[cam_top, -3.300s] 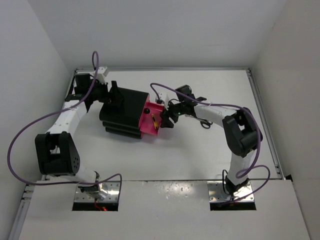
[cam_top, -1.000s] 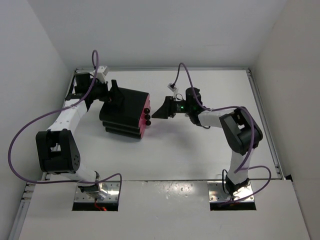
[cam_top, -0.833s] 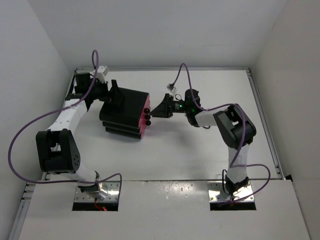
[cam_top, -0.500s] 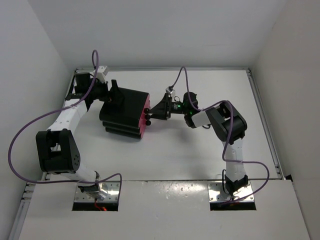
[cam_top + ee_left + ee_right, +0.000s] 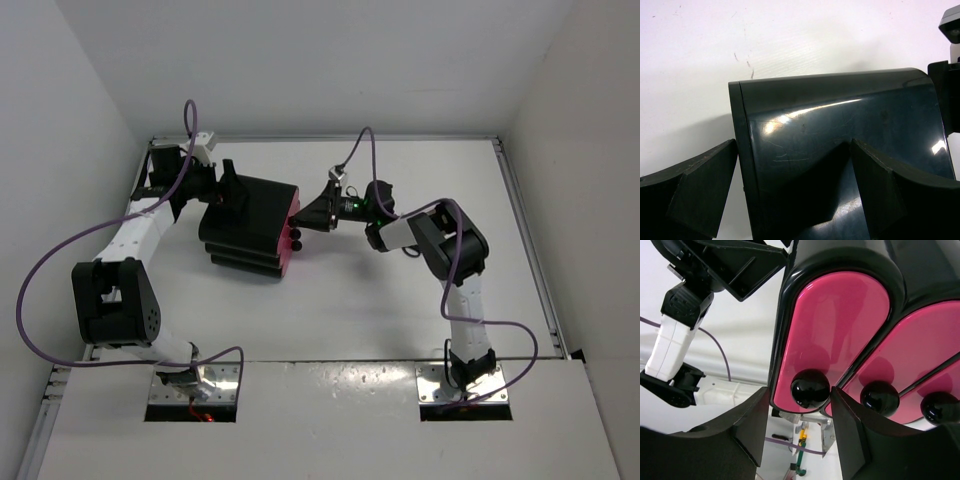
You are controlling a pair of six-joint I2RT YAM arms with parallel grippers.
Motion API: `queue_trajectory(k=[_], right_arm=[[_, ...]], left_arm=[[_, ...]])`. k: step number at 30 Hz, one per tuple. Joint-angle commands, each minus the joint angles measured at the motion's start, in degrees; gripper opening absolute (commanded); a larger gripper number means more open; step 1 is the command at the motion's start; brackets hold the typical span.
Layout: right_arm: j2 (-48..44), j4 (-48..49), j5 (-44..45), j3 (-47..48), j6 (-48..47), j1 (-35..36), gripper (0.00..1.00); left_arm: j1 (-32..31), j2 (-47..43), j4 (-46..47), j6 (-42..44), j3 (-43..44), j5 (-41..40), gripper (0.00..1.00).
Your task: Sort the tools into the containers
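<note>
Bright, even overhead light washes the white tabletop (image 5: 380, 300), leaving only soft shadows. In my left wrist view, white glare streaks the glossy black boxy drawer unit (image 5: 840, 130). In my right, its magenta-pink drawer fronts (image 5: 840, 325) gleam, sharply focused.

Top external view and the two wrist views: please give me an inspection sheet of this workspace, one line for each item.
Surface: white table, faint scuff marks near the unit.
Job's things: black drawer unit left of centre, its three pink drawers all shut; tools: a yellow-and-green one and others seen past the unit.
Clutter: one small dark mark by the right arm, too small to identify.
Grippers: left gripper open, astride the unit's rear edge; right gripper open, its fingers either side of an end drawer's knob, with a gap on one side.
Cables: purple left cable and right cable loop above the arms.
Surroundings: white walls on three sides.
</note>
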Motion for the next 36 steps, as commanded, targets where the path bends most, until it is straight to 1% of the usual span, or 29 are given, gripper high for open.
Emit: queue_trajectory(k=[1,5,7,8,10,11,13,14,16,17,22,27,35,36], right_arm=[[0.5,4.2,0.9,2.8,0.4,0.7,0.52],[1.1,3.0,0.9,4.0,-0.2,1.2,0.51],[1.1,3.0,0.9,4.0,-0.8,1.7,0.46],[1.1,3.0,0.9,4.0,-0.8,1.7,0.4],[1.1,2.3,0.9,4.0,-1.3,1.7,0.33],[0.5,1.8,0.9,3.4,-2.0,1.2,0.27],[0.0,1.8,0.9,2.6,-2.0,1.2,0.23],[-0.6,1.8,0.9,1.8,-2.7,0.6,0.19],[-1.3,1.8,0.9,0.7,-2.7,0.0,0.16],[-2.0,1.8,0.2,-0.9,-2.7,-1.4,0.13],[-4.3,3.0,-1.0,-5.7,-2.7,-4.0,0.09],[-7.0,3.5,-2.2,-9.2,-3.2,-6.2,0.09],[-8.3,5.4,-4.6,-13.6,-3.2,-8.5,0.09],[-8.9,5.4,-4.6,-14.5,-3.2,-9.0,0.08]], left_arm=[[-1.0,7.3,-16.4,6.6,-5.9,-8.3,0.97],[-1.0,7.3,-16.4,6.6,-5.9,-8.3,0.97],[-1.0,7.3,-16.4,6.6,-5.9,-8.3,0.97],[-1.0,7.3,-16.4,6.6,-5.9,-8.3,0.97],[-1.0,7.3,-16.4,6.6,-6.4,-8.3,0.97],[-1.0,7.3,-16.4,6.6,-6.5,-8.3,0.97],[-1.0,7.3,-16.4,6.6,-6.5,-8.3,0.97],[-1.0,7.3,-16.4,6.6,-6.5,-8.3,0.97],[-1.0,7.3,-16.4,6.6,-6.5,-8.9,0.97],[-1.0,7.3,-16.4,6.6,-6.5,-8.9,0.97],[-1.0,6.8,-16.4,6.1,-7.0,-8.9,0.99],[-1.0,6.8,-16.4,6.1,-7.0,-8.9,1.0],[-1.0,6.3,-15.9,6.1,-7.0,-8.9,1.0],[-1.0,6.3,-15.9,5.5,-7.0,-9.4,1.0]])
